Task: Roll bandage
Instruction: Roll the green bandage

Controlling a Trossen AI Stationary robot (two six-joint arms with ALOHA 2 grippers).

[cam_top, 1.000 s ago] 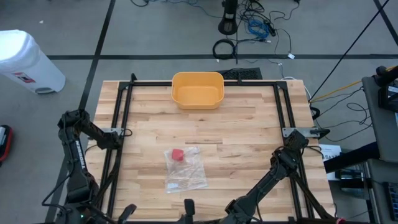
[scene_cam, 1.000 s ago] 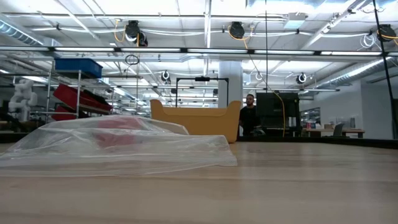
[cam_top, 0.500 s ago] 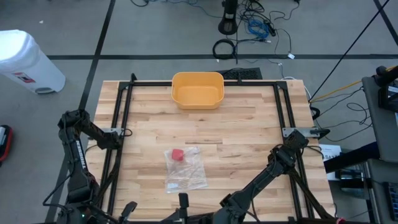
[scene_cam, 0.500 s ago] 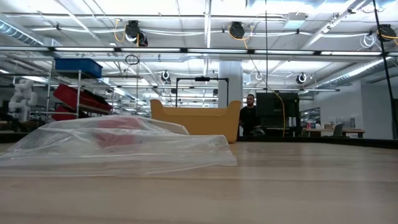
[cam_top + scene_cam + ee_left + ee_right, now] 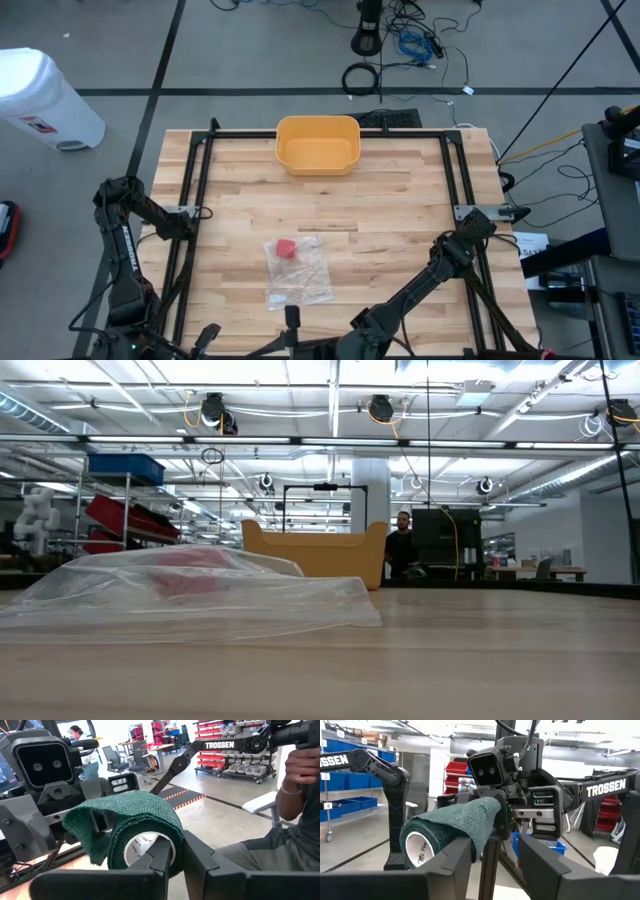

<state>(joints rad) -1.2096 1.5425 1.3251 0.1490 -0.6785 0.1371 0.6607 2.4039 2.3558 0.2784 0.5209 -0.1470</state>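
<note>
Right now, you are working off the near edge of the table, not over it. Both arms are meeting there, while the yellow bin is sitting at the far edge and the plastic bag with a red item inside is lying well apart from the grippers.

The left gripper is pinching the green bandage roll narrowly at its rim, up in the air. The right gripper is facing it with its fingers standing apart, clamping nothing that I can make out; the roll is lying just beside one finger.

You are risking two things, as I judge it. The left pinch is catching only the roll's edge, so a tug from the right side could be twisting it free, and it would be falling to the floor, not the table. The loose tail is drooping, so closing without catching it would be leaving the roll slack.
</note>
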